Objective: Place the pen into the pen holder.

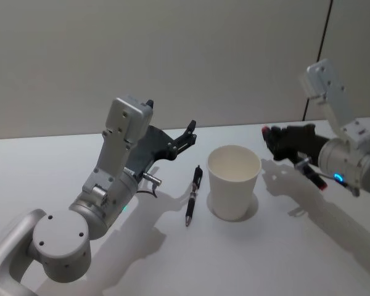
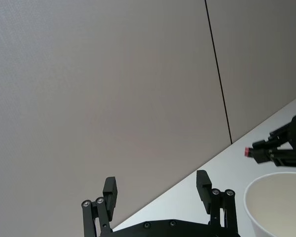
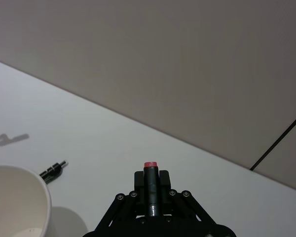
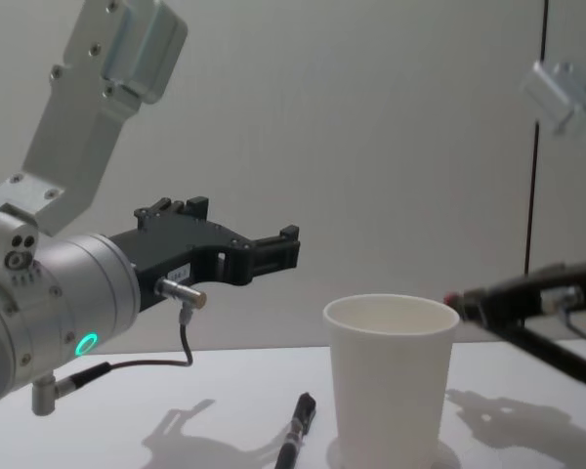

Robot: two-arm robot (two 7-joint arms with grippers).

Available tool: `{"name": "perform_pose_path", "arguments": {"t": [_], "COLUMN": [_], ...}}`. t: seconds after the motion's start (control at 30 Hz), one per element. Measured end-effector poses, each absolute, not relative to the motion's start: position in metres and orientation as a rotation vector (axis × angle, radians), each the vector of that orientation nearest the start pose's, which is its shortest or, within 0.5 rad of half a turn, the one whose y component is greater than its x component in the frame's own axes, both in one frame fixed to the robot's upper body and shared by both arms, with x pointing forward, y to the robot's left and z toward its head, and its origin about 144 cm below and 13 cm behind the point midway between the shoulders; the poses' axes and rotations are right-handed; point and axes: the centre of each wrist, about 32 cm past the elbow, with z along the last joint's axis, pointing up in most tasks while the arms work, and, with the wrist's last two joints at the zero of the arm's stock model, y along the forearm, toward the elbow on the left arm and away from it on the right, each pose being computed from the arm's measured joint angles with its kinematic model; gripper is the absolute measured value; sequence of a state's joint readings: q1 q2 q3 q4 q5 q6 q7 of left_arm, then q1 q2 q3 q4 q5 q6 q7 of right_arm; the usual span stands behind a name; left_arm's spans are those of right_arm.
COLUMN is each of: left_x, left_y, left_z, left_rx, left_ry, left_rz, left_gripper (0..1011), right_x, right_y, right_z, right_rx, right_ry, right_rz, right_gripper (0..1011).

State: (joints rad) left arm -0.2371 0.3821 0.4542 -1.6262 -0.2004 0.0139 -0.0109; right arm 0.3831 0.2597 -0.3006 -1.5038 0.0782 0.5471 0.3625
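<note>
A black pen [image 1: 192,195] lies flat on the white table, just left of the pen holder [image 1: 233,185], an upright white paper cup. My left gripper [image 1: 189,134] hovers open above the table, up and to the left of the cup, with nothing between its fingers [image 2: 110,190]. Right of the cup, my right gripper [image 1: 270,137] is held at about rim height, shut on a second dark pen with a red end [image 3: 149,166] that pokes out past the fingertips toward the cup. In the chest view the lying pen [image 4: 295,430] rests by the cup's [image 4: 389,381] base.
The white table [image 1: 283,259] stretches bare in front of the cup and to its right. A plain grey wall with one dark vertical seam [image 2: 218,74] stands behind the table's far edge.
</note>
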Motion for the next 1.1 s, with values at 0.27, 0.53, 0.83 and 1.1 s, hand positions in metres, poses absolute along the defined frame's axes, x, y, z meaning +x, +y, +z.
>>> {"name": "perform_pose_path", "arguments": {"t": [0.27,0.53,0.83,1.1], "left_x": [0.492,0.492,0.492,0.492], "left_y": [0.198,0.198,0.198,0.198], "left_z": [1.204,1.204,1.204,1.204], "left_rx": [0.061,0.061,0.061,0.061], "left_ry": [-0.268,-0.268,-0.268,-0.268], "left_rz": [1.124,1.124,1.124,1.124], "left_gripper": [1001,1001,1001,1001], "right_x": [0.541,0.537,0.535,0.535], "right_y": [-0.215,-0.213,-0.209,-0.201], "right_z": [1.261,1.277,1.283,1.271], "right_rx": [-0.329,-0.239,-0.157,-0.1], "right_ry": [-0.033,-0.121,-0.198,-0.217], "right_rz": [-1.054,-1.08,-1.085,-1.038], "right_gripper": [166,166,166,166]}}
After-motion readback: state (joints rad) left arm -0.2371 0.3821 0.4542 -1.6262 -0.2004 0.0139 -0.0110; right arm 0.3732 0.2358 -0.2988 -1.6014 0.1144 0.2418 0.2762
